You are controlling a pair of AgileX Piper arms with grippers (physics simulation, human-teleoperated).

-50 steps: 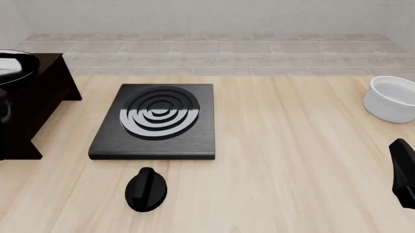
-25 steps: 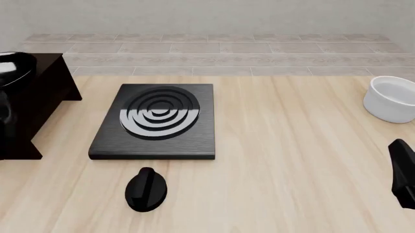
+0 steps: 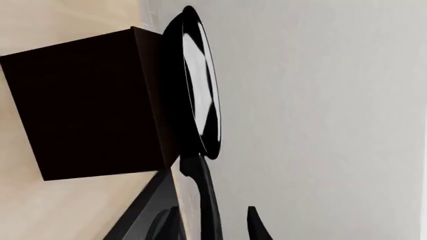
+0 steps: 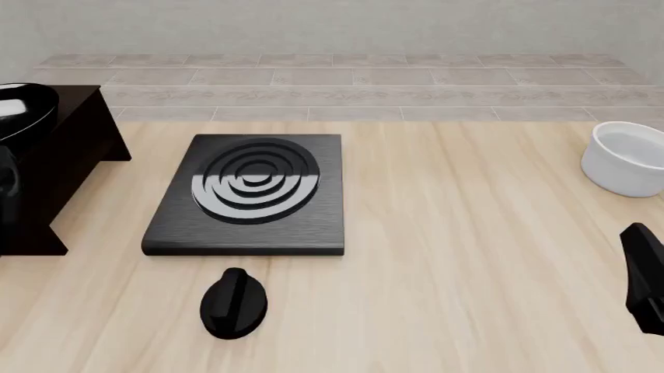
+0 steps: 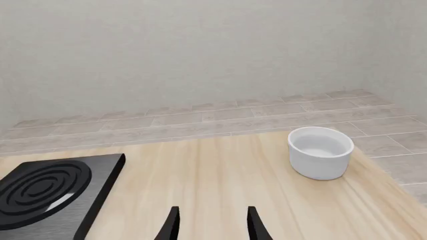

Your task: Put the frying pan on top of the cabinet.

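The frying pan (image 3: 200, 95) is being shown resting on the cabinet (image 3: 87, 105), its glossy black rim lying against the flat top in the left wrist view, so the placing itself is being judged as essentially done. In the front view only a sliver of the frying pan (image 4: 23, 109) is being caught, at about nine o'clock of the picture, sitting over the cabinet (image 4: 57, 167) at the table's left edge. What is being left, by this judgement, is the withdrawal of the left arm.

The pan is being rendered as a shallow round dish with bright reflections across its inside, and its long black handle (image 3: 205, 200) is being seen running out past the cabinet's edge toward the camera.

The left gripper (image 3: 230, 225) is being seen at that handle: one finger (image 3: 257, 227) is standing clear to one side, the other is standing clear on the other side, so the handle is not being pinched but only flanked.

The right gripper (image 5: 212, 225) is being held with its jaws spread and empty, over the bare wooden table (image 5: 220, 170), well apart from the pan. Beyond it, the stove plate (image 4: 249, 194) is lying near the table's middle, the black knob (image 4: 235, 303) at its six o'clock, and the white bowl (image 4: 626, 162) at three o'clock of the front view.
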